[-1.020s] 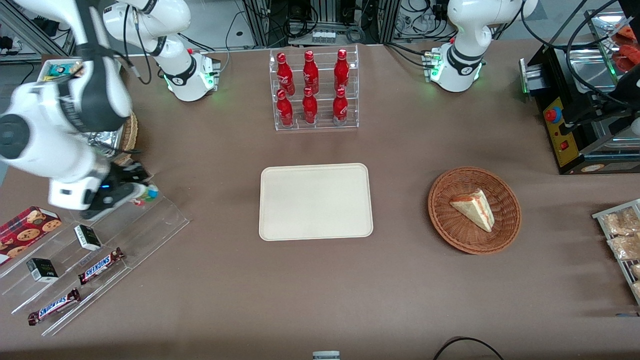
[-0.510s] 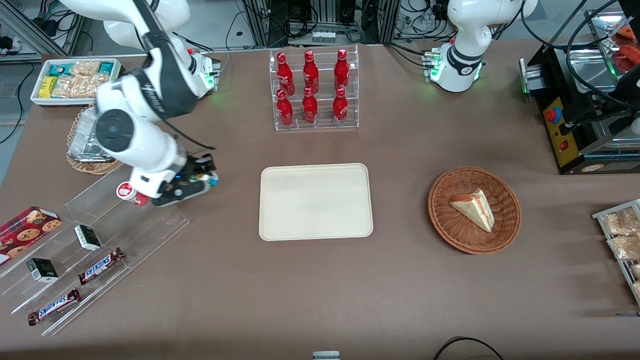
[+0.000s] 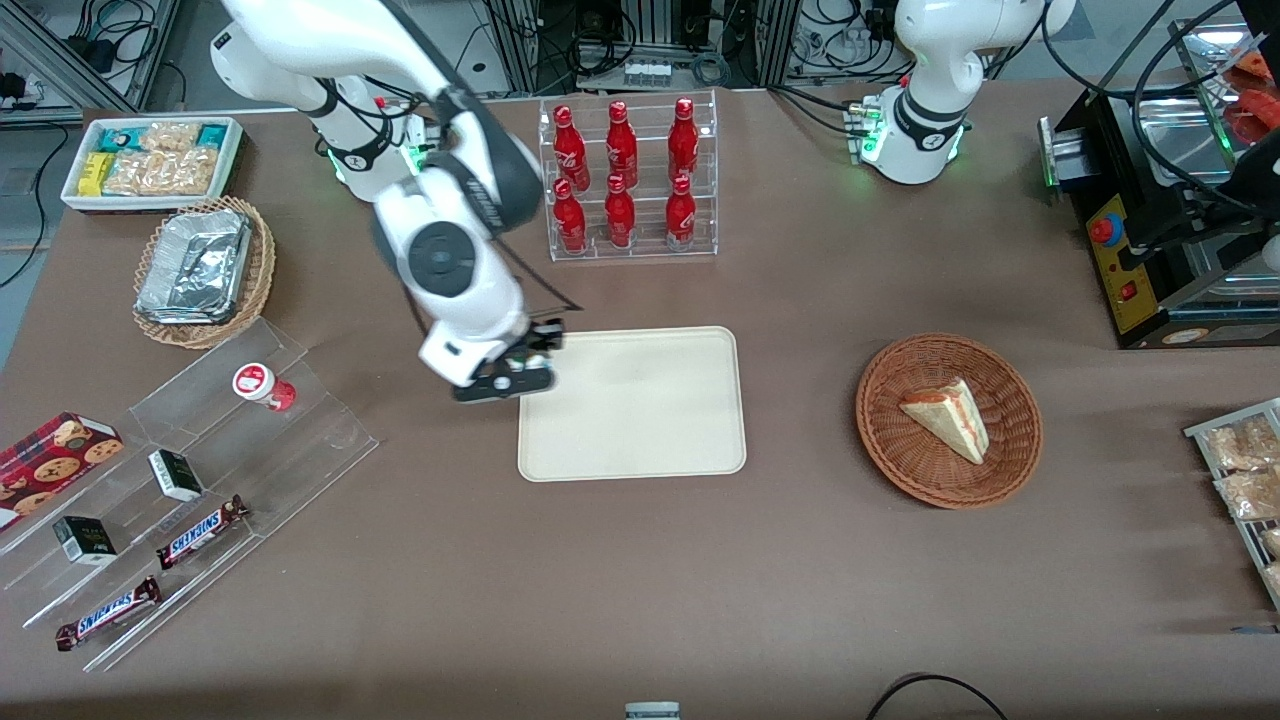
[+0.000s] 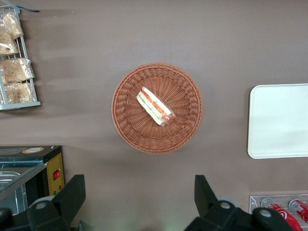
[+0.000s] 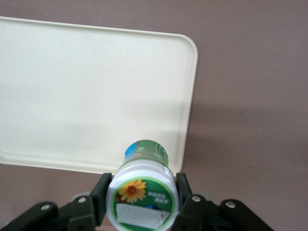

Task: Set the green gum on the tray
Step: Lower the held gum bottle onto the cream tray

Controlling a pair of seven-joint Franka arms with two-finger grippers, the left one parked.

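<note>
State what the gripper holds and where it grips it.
The gripper holds the green gum, fingers on opposite sides of its body near the lid, over the tray's edge.

From the front, the green gum (image 5: 142,190) is hidden by the gripper (image 3: 518,366); the wrist view cuts off the tray (image 5: 86,96) and the gum's lid.

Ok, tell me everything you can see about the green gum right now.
The green gum is a small cylindrical canister with a white-rimmed green lid bearing a yellow flower and a white label patch; its body looks green with a blue spot. The gripper holds it, jaws shut on its sides just under the lid. It hangs above the edge of the cream tray nearest the working arm's end, not yet resting on it.
</note>
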